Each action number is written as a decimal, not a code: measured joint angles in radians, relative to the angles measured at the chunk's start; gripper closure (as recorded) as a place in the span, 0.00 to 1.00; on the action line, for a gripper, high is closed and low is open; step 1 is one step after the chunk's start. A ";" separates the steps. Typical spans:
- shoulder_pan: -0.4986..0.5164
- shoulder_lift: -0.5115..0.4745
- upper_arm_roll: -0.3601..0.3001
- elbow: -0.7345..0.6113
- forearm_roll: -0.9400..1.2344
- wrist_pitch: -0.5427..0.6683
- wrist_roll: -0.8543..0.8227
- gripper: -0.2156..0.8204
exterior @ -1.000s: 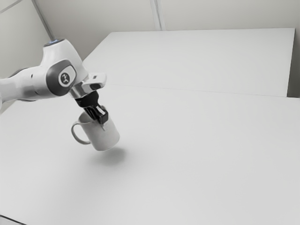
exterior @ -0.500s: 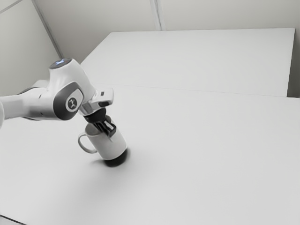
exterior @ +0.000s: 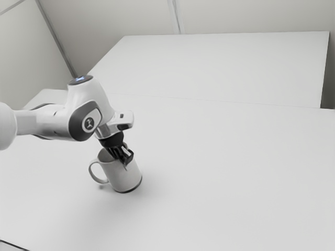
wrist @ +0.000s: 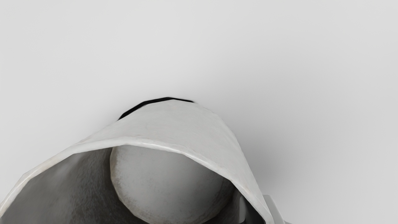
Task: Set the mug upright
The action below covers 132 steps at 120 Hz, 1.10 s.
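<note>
Well, the mug (exterior: 123,177) is beneath the claw (exterior: 124,160), rim pinched.

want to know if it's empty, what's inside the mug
Inside the mug, its grey bottom and one of the jaws by the wall. The rim hides part of the bottom.

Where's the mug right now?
In the exterior view, the mug is left of the middle, just under the black gripper, which pinches its rim; its handle points toward the exterior view's left.
</note>
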 joint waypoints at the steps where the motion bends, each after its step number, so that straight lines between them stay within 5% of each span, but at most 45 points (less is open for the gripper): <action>1: -0.001 0.000 0.000 0.000 0.000 0.000 0.000 0.91; 23: -0.020 -0.013 -0.002 0.003 0.003 0.001 -0.009 0.53; 45: -0.020 -0.028 -0.002 0.128 0.021 -0.104 -0.030 0.35; 90: -0.019 0.064 -0.005 0.504 0.064 -0.502 -0.161 0.23; 132: -0.019 0.105 -0.001 0.709 0.105 -0.641 -0.284 0.21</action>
